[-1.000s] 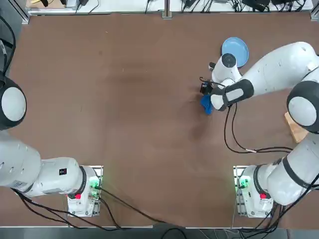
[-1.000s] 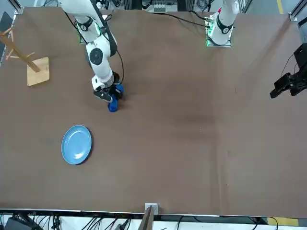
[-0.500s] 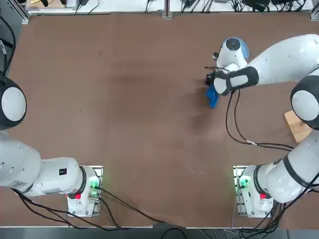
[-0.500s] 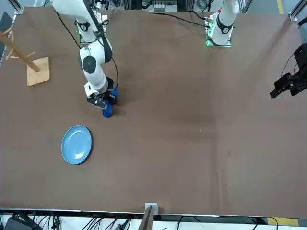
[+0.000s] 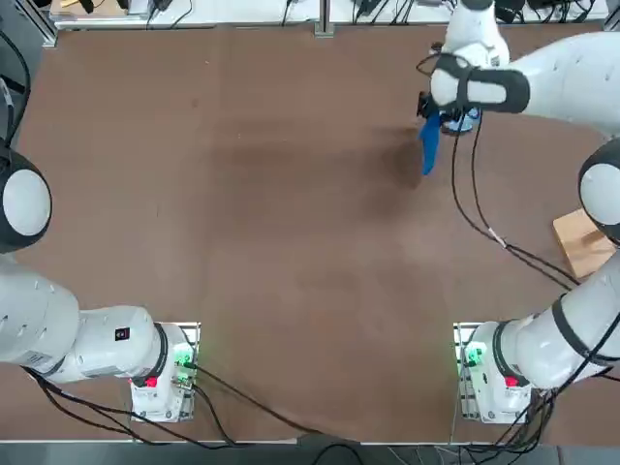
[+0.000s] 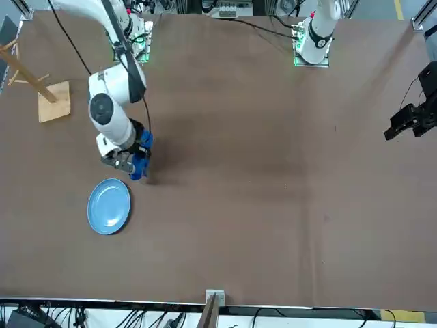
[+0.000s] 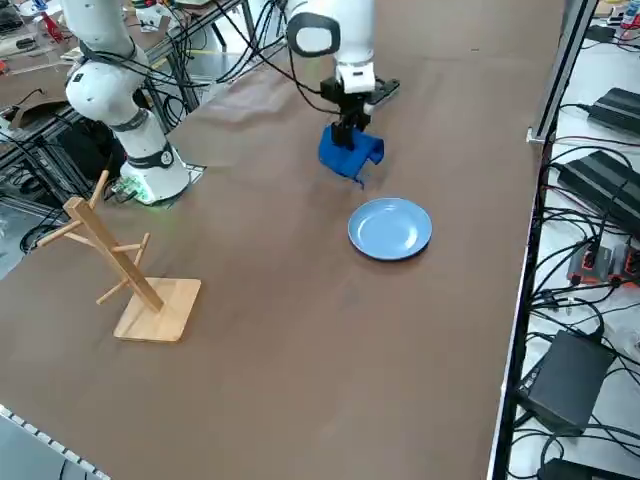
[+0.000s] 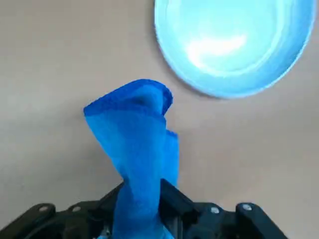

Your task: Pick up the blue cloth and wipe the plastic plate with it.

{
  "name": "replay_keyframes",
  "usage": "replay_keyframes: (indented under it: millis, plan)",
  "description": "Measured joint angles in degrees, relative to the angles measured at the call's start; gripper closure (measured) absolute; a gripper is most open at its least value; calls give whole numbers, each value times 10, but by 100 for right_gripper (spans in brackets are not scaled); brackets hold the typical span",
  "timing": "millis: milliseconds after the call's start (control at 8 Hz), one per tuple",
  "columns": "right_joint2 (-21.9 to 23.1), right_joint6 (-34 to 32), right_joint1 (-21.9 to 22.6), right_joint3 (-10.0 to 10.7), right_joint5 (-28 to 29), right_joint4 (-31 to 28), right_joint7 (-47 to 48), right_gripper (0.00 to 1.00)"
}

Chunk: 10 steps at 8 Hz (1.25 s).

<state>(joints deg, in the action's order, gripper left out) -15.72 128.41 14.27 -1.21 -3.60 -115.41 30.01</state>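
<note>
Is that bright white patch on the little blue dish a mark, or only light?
Only light, it seems: in the right wrist view the plastic plate shows a soft glare patch and blurred edges, while the blue cloth in the shut right tool looks sharper; in the front view the plate looks plain.

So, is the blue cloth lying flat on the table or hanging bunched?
Hanging bunched: the blue cloth dangles in folds from the shut right gripper, above the table, beside the plastic plate.
</note>
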Motion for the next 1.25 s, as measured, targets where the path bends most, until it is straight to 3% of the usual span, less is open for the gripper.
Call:
replay_keyframes:
  millis: [500,875,1250]
  plan:
    - [-5,-103,-59,1,0,101,-114,76]
    - [-28,-101,-76,1,-29,136,-159,76]
    - [-87,-41,-128,2,-81,154,-211,76]
